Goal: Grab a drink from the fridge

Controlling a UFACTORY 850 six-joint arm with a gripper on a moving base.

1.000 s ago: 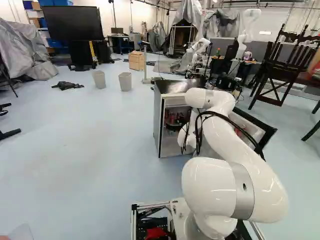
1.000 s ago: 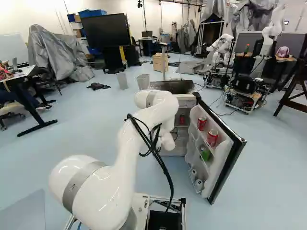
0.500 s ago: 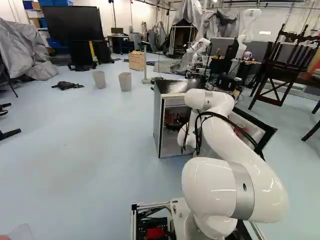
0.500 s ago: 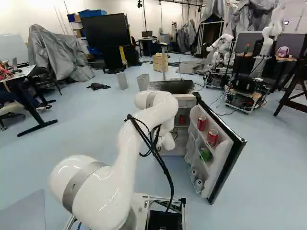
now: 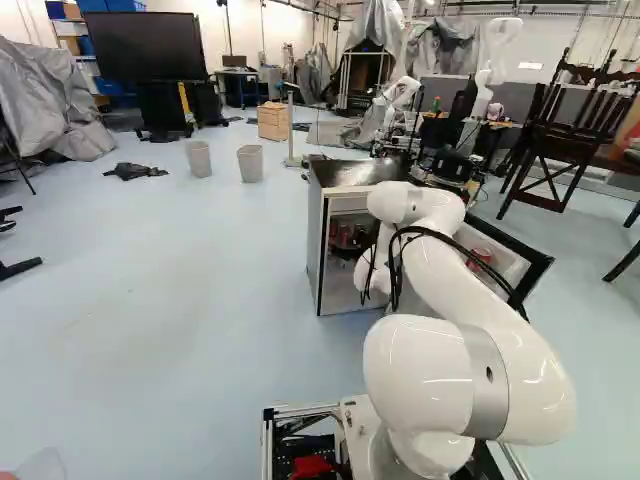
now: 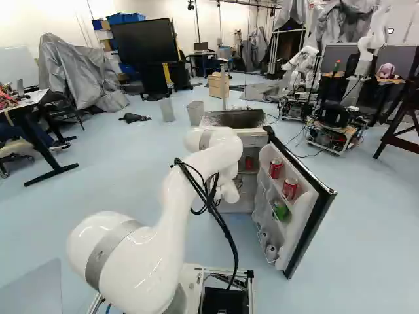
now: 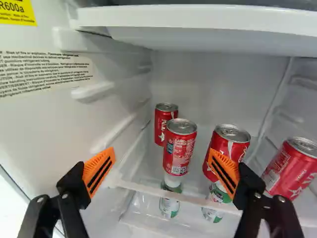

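My fingers (image 7: 97, 167) stand apart, holding nothing; if I go forward badly centred, one orange pad (image 7: 230, 166) may topple the red can (image 7: 234, 145) beyond it.

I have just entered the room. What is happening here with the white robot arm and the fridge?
The white arm is reaching into the fridge, whose door stands open. Its end effector is open and holds nothing. A red can stands ahead of it, seen between its two fingers, with other red cans around. It seems to be going for a drink, but has not grabbed one yet.
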